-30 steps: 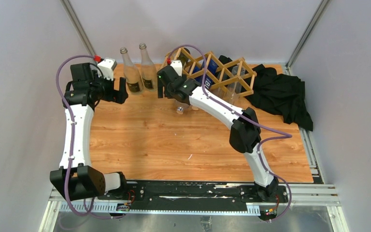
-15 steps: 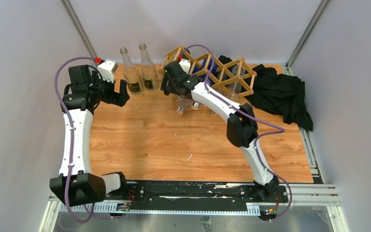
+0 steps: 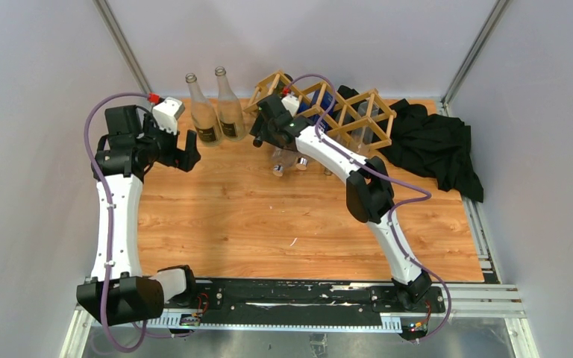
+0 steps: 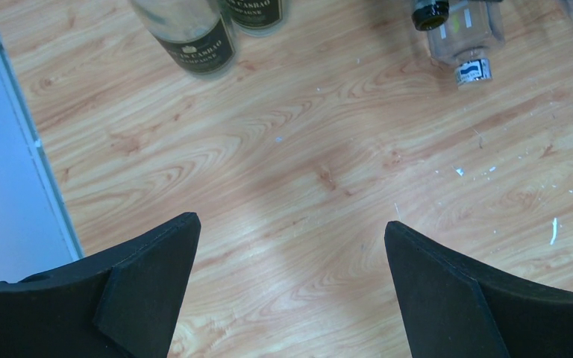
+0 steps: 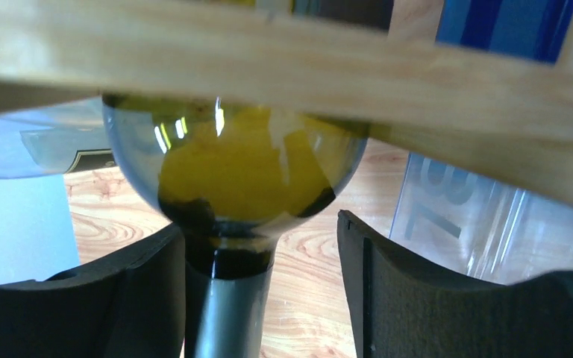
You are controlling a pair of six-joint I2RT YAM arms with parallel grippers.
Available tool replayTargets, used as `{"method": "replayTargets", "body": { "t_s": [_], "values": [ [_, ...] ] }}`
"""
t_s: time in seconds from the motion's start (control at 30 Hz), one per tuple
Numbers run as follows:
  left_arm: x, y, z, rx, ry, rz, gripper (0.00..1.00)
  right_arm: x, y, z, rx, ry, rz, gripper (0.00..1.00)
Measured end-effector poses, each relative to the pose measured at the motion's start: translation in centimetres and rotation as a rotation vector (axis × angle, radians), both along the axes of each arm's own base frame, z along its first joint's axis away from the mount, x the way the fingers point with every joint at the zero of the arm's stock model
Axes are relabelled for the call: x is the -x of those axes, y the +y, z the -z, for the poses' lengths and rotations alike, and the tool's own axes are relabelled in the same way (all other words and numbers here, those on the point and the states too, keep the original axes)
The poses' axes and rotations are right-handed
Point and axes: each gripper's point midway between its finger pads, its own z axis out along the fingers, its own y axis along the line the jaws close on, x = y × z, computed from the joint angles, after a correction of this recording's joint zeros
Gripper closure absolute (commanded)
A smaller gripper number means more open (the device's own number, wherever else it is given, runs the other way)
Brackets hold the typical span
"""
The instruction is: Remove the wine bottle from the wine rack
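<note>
Now the right claw (image 5: 261, 250) sits half-wide, straddling the bottle (image 5: 231, 171) neck low in frame, not gripping yet: bottle's lodged in the rack (image 5: 283, 67), so neck's the handle; left claw (image 4: 291, 246) wide over tabletop (image 4: 306, 149)

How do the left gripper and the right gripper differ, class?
The left gripper has only bare table between its fingers; the right gripper straddles the neck of the wine bottle. The left gripper's fingers stand wider apart than the right gripper's. The left gripper is away from the wine rack; the right gripper sits close to its slats. Both have black fingers and stand open.
</note>
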Motion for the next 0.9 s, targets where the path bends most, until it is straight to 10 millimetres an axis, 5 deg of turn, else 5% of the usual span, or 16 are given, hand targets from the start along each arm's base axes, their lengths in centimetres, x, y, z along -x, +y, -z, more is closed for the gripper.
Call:
{"method": "replayTargets", "body": {
  "t_s": [0.37,0.73,0.9],
  "values": [
    [1.1,-0.4,0.4,0.008,0.017,0.011,0.00,-1.1,0.3,-0.8,-0.053,-0.030,0.017,0.51],
    [1.2,-0.4,0.3,0.007,0.012,0.012,0.00,-1.2,0.8,-0.9,-0.114,-0.026,0.033,0.98],
    [1.4,-0.5,0.5,0.004,0.013,0.017,0.00,-1.1,0.8,-0.9,-0.134,-0.037,0.038,1.00]
  ]
}}
